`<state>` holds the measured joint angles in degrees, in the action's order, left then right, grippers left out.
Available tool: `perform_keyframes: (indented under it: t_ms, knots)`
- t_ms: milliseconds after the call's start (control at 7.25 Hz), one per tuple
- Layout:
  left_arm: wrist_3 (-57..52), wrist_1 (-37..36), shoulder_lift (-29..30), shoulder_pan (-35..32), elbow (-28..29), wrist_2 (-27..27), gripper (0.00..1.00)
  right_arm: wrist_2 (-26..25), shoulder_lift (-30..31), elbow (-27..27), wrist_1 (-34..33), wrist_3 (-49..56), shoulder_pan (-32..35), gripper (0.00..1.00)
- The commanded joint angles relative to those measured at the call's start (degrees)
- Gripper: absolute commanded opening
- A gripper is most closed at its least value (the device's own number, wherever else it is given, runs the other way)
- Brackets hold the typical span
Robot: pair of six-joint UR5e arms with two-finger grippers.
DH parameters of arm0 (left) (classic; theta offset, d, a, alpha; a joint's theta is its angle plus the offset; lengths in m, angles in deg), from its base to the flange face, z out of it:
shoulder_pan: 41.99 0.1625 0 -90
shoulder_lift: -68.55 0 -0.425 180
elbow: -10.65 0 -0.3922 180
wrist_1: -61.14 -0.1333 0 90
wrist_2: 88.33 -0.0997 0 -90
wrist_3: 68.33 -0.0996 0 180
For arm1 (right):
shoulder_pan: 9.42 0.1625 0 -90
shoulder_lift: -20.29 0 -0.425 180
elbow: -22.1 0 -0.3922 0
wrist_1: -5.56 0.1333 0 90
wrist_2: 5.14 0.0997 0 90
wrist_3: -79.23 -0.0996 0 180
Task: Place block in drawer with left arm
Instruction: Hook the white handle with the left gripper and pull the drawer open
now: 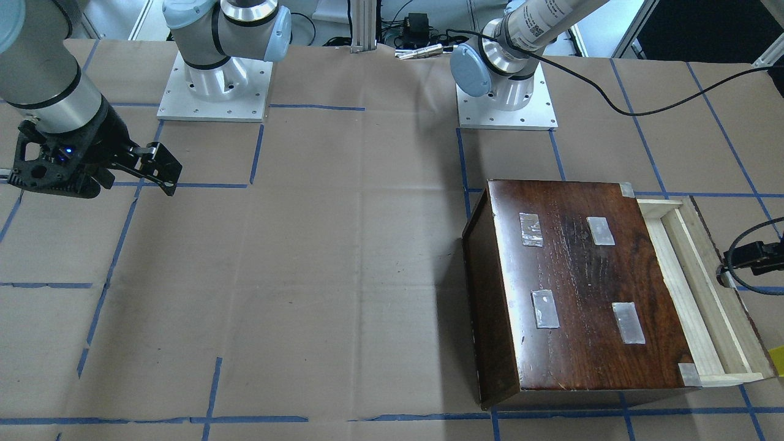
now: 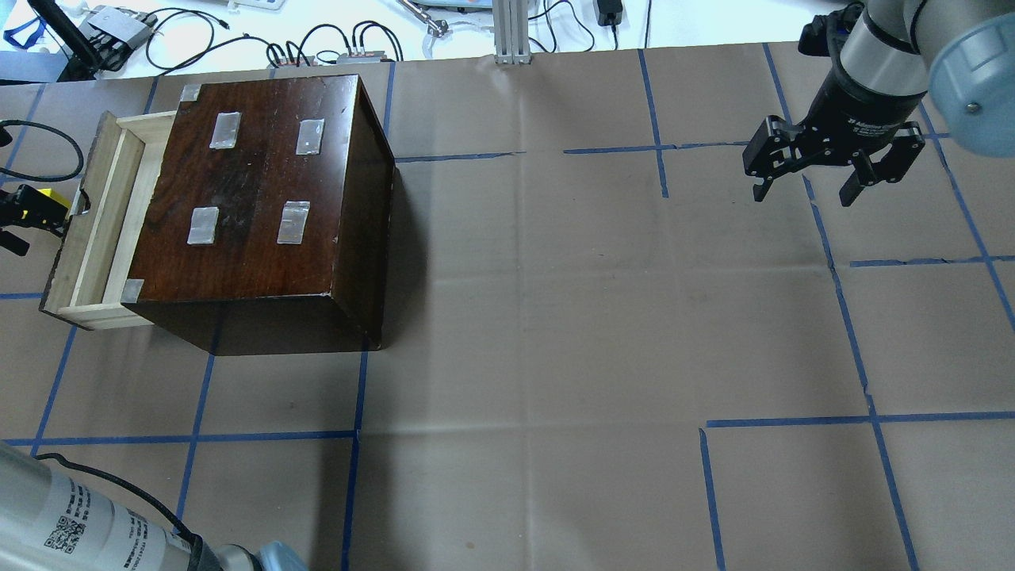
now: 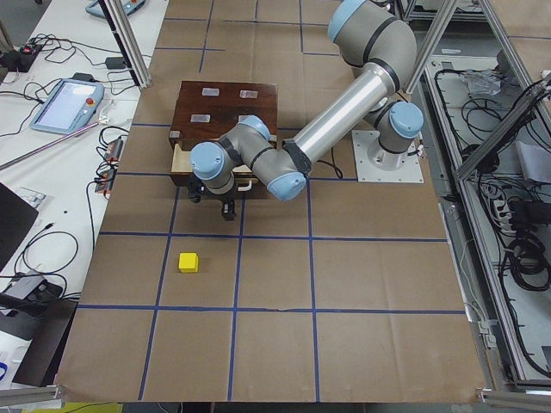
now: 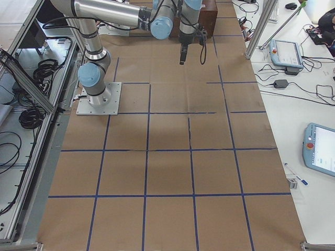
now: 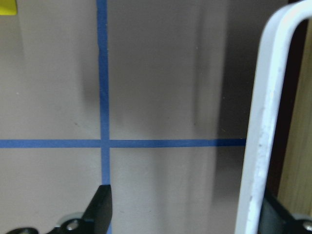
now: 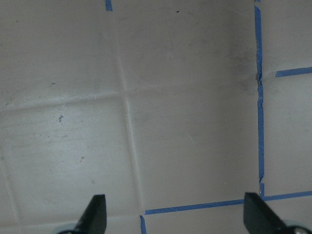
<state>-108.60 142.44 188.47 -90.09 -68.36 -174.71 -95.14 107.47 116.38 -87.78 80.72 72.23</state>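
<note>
Find the block (image 3: 188, 261) lying on the bare table (image 3: 344, 284), well apart from the drawer (image 2: 103, 222) and out beyond its front. See the drawer standing partway out of the box (image 2: 254, 182), showing only a narrow strip of pale tray. Note the left gripper (image 5: 187, 195) released, fingers (image 5: 100, 209) spread wide with nothing between them, right at the drawer's white handle (image 5: 263, 126), with one finger just behind that loop. Note the right gripper (image 2: 805, 178) likewise slack and empty, hanging above the table far off on the other side.

Judge the step in hand as pulling the drawer further open before going for the block. To do it well:
- Rise straight up from the handle before moving away, so as not to snag the loop and drag the drawer askew.
- Check the open strip against the block's width; if in doubt, pull a little further first.
- Travel over the block, square the fingers to two flat faces, come down around the middle and close gently.
- Carry high enough to clear the drawer's dark front, and release low inside the tray, not over the box top.

Read little:
- On the left arm (image 2: 24, 500), a white sticker (image 2: 67, 535) with a QR code and fine print too small to make out.
- Above the right gripper, white lettering (image 2: 876, 124), seemingly starting "2F Adaptive", with the rest hidden.
</note>
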Motion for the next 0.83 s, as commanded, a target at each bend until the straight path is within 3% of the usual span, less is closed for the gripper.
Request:
perform_keyframes:
  t_ms: [0,414,690]
  knots:
    - [-0.87,0.00,0.40,0.82,1.22,-1.76,0.98,0.00,0.00,-0.06,0.00,-0.09,0.00,1.00]
    - [-0.95,0.00,0.31,0.82,3.40,-2.92,0.98,0.00,0.00,0.03,0.00,0.00,0.00,1.00]
    - [-1.22,0.00,5.64,0.82,11.72,-4.05,0.98,0.00,0.00,-0.06,0.00,-0.09,0.00,1.00]
